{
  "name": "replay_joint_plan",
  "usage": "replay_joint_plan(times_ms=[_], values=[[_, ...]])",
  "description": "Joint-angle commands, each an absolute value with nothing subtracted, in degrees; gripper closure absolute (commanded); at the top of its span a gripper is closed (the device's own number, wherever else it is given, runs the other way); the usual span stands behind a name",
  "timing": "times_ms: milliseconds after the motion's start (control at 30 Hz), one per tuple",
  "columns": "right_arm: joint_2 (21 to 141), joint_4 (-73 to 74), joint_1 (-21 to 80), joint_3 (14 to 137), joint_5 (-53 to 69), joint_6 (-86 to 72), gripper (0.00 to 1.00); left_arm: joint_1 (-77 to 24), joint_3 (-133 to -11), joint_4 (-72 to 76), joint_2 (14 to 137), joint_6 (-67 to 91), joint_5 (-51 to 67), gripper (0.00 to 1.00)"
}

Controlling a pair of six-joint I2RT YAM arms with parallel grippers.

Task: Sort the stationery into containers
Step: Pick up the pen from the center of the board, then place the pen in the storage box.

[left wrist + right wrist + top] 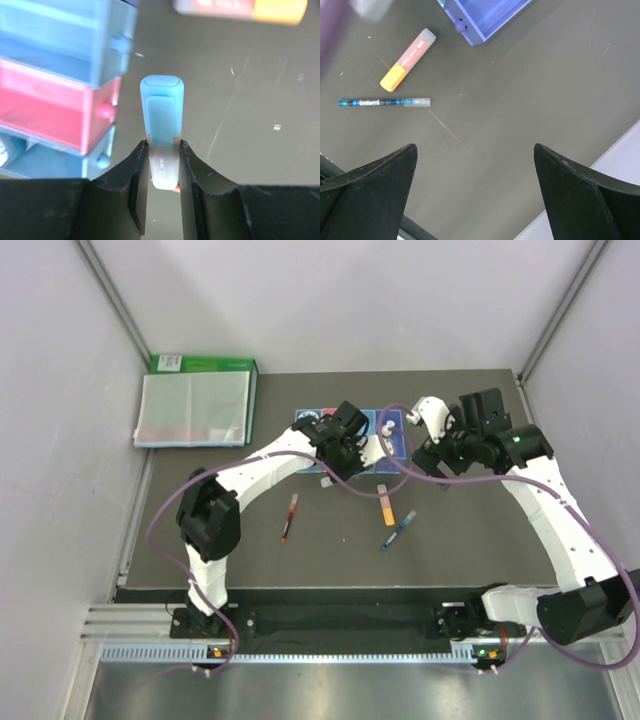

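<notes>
light-blue marker (161, 102) | print illegible | clamped in left end effector (162, 150) | right end effector (475, 150) wide open

Light-blue marker (161, 107) held beside bins (55, 107) (pink, blue); highlighter (408, 59) flat.

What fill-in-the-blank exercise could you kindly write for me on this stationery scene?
The left gripper holds the ____ marker.
The right gripper, holding nothing, is ____.
The blue pen lies beside the ____ highlighter.
Missing words: light-blue; open; orange.
</notes>
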State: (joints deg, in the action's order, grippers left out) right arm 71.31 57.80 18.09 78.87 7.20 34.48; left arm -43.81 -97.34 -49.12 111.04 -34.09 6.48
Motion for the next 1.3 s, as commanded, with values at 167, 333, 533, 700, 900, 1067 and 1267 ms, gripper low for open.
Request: replay_joint_plan(times_ms=[167,333,533,700,900,1067,1267], values=[[69.6,56.2,17.5,80.3,7.9,34.0,0.0,-43.7,-103.5,-38.1,108.3,-16.8,-4.4,1.0],[68.3,53.4,14.6,80.2,6.4,31.2,0.0,-42.7,-104.7,-32.9,111.5,-14.1,-10.6,1.0],[65.9,46.3,11.3,80.0,0.3,24.8,0.0,-42.3,-104.4,-30.9,114.4,-13.5,-12.7,1.0],[63.5,40.4,11.2,78.0,-4.6,23.1,0.0,-40.0,-105.5,-28.7,116.4,-9.2,-15.4,1.0],[63.3,40.3,11.2,77.0,-5.2,22.7,0.0,-37.0,-109.3,-28.6,120.8,-3.9,-16.2,1.0],[63.5,41.4,11.2,76.2,-4.0,22.5,0.0,-35.6,-112.8,-28.5,125.5,-2.9,-14.3,1.0],[63.7,44.0,11.1,74.4,1.8,21.7,0.0,-34.6,-115.6,-27.9,128.9,-3.7,-11.6,0.99]])
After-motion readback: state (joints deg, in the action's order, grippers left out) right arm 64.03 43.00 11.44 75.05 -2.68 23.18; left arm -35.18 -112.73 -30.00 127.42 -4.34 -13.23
